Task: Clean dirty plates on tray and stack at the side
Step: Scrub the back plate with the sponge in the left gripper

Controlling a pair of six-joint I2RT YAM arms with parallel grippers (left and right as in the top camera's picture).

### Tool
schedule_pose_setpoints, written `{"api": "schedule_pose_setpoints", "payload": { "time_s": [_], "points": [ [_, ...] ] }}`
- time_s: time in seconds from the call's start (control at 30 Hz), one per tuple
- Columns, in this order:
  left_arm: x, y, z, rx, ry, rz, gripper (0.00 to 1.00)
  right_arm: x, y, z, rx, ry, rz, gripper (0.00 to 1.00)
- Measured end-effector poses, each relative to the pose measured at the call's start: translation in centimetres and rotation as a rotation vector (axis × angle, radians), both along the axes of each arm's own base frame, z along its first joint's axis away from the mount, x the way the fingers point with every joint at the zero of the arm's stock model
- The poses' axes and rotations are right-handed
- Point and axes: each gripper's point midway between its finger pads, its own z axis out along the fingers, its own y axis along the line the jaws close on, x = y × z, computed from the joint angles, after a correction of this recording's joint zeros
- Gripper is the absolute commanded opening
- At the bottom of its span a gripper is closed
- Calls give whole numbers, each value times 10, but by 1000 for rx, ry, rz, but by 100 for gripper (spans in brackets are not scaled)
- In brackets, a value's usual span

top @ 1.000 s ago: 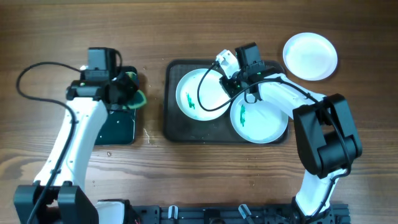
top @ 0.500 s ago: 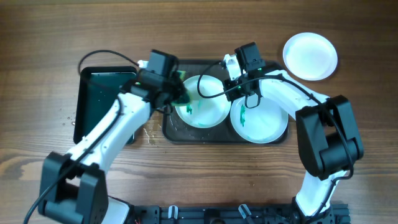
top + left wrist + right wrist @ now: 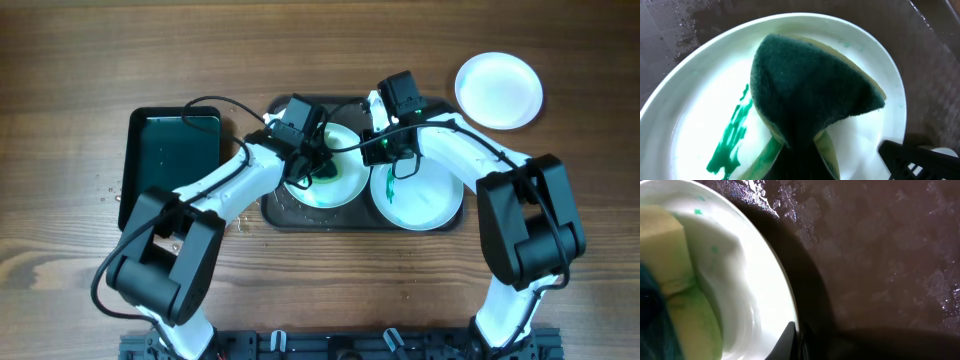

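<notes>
- White and shallow, the left plate [image 3: 343,190] lies in the left half of the dark tray [image 3: 272,208]. You can see a streaky green smear [image 3: 732,135] on its floor.
- The sponge [image 3: 805,85], dark green on its scouring face and yellowish beneath, is folded into a wedge. It is pressed onto the middle of that plate, right beside the smear.
- Your left gripper [image 3: 311,160] is clamped tight on the sponge, directly over the plate.
- Your right gripper [image 3: 797,339] is closed on the left plate's rim, on the side facing the right plate, with one finger inside the rim and one outside.
- The right plate [image 3: 428,198] sits in the tray's right half, just beside the left one, with a green smear near its left edge.
- The third plate [image 3: 498,90] lies off the tray on the wooden table [image 3: 100,60], past the tray's upper right corner in the overhead view. It looks plain white.
- A glossy black tray [image 3: 170,160] lies to the left of the big tray.
</notes>
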Motion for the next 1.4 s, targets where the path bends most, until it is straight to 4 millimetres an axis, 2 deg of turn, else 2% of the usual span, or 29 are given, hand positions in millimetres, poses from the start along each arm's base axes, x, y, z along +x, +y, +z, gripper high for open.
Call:
{"api": "schedule_pose_setpoints", "payload": {
  "time_s": [0.13, 0.2, 0.33, 0.43, 0.5, 0.6, 0.73, 0.83, 0.9, 1.0, 1.03, 1.2, 1.33, 1.37, 1.4],
  "points": [
    [-1, 2, -5, 28, 3, -37, 4, 0, 0, 0, 1, 0, -3, 4],
    [-5, 9, -7, 79, 15, -57, 4, 0, 0, 0, 2, 1, -2, 4],
    [-21, 43, -12, 259, 78, -46, 4, -2, 4, 1, 17, 7, 7, 4],
    [-28, 67, -8, 379, 91, -27, 4, -3, 8, 1, 33, 11, 14, 4],
    [-26, 71, -4, 399, 70, -22, 4, -4, 10, 2, 39, 11, 18, 4],
    [-16, 62, 5, 341, 12, -17, 4, -4, 10, 2, 37, 10, 18, 4],
    [7, 15, 28, 83, -92, -72, 4, -2, 7, 2, 32, 9, 9, 4],
    [2, -4, 31, 7, -83, -120, 4, -2, 7, 2, 32, 9, 8, 4],
    [-7, -10, 24, -4, -43, -145, 4, -2, 7, 2, 31, 8, 8, 4],
    [-21, 2, 5, 61, 38, -138, 4, -2, 7, 2, 32, 6, 8, 4],
    [-27, 13, -4, 118, 69, -124, 4, -1, 7, 2, 33, 3, 9, 5],
    [-31, 44, -8, 282, 84, -77, 4, 1, 8, 2, 37, -5, 9, 4],
    [-25, 60, 4, 331, 49, -38, 4, 5, 10, 4, 45, -27, 10, 4],
    [-22, 63, 11, 328, 27, -25, 4, 8, 11, 5, 49, -37, 10, 4],
    [-14, 66, 34, 306, -39, 2, 4, 9, 11, 6, 49, -45, 9, 4]
  ]
}}
